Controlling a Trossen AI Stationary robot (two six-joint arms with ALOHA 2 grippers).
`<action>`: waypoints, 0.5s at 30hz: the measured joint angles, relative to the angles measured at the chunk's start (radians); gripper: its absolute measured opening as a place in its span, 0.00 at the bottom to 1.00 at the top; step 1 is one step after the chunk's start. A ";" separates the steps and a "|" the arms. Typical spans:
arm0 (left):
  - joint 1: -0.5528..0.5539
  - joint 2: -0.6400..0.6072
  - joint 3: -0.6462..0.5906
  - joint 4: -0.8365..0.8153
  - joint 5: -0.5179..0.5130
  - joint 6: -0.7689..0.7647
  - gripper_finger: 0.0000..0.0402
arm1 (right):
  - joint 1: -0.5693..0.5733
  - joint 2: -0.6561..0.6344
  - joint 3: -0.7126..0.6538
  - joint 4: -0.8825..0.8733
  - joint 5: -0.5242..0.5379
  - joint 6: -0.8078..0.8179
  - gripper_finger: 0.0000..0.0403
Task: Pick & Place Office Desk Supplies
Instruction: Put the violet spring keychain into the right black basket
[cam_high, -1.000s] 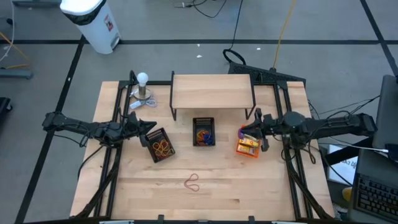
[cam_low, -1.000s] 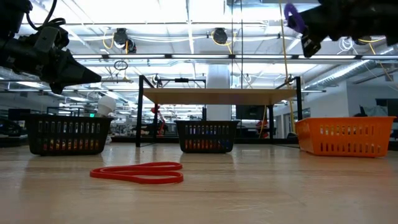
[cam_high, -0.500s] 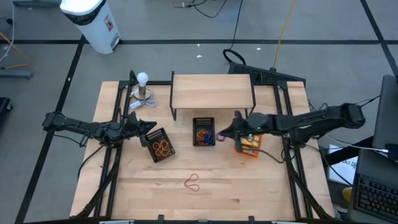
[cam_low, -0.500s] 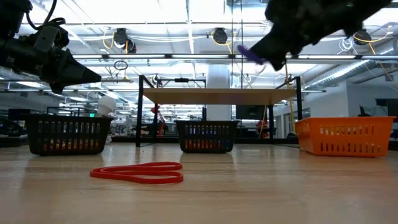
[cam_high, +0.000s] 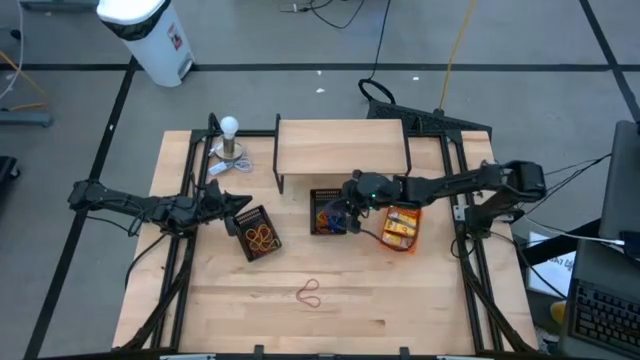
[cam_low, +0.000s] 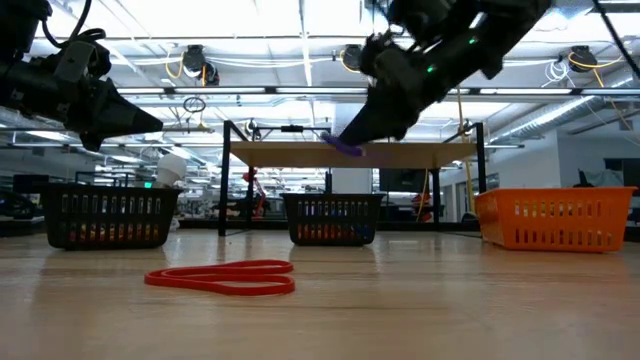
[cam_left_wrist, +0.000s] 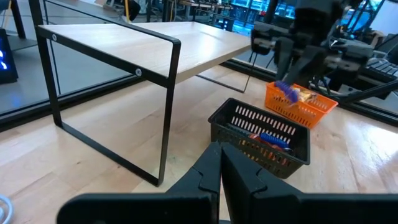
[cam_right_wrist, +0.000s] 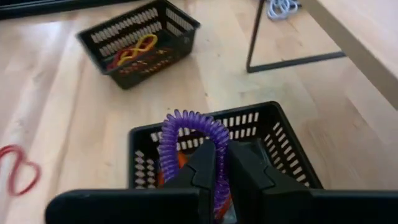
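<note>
My right gripper (cam_high: 346, 213) is shut on a purple spiral coil band (cam_right_wrist: 186, 132), which also shows in the low view (cam_low: 343, 147). It hangs over the middle black mesh bin (cam_high: 327, 212), which holds orange and blue items. A red rubber band (cam_high: 310, 293) lies flat on the bare table near the front. The left black bin (cam_high: 257, 233) holds yellow and orange bands. My left gripper (cam_high: 244, 204) waits shut, off the table's surface, beside that bin. My right gripper pinches the purple coil between its two fingers; one side of the loop (cam_right_wrist: 219, 163) runs down between the fingertips. The rest arches up in front of them. The fingers slant down from the table's right. The coil is lifted clear, above the middle bin's rim (cam_right_wrist: 205, 121).
An orange bin (cam_high: 400, 228) with yellow packets stands right of the middle bin, under my right arm. A wooden shelf on a black frame (cam_high: 340, 147) stands behind the bins. A white bulb-shaped object (cam_high: 230, 140) is at the far left. Free table lies along the front.
My right gripper has swung toward the table's left, from above the orange bin to above the middle black bin. It has sunk a little and tipped its fingers downward, staying shut on the purple coil.
</note>
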 joint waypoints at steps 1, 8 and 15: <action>0.000 0.000 0.000 0.000 0.000 0.001 0.02 | -0.003 0.014 0.001 0.006 0.001 0.007 0.04; 0.000 0.000 0.000 0.001 -0.008 0.005 0.02 | -0.011 0.126 0.000 0.099 -0.004 0.042 0.04; 0.000 0.000 0.000 0.002 -0.012 0.009 0.02 | -0.012 0.181 0.001 0.137 -0.053 0.060 0.04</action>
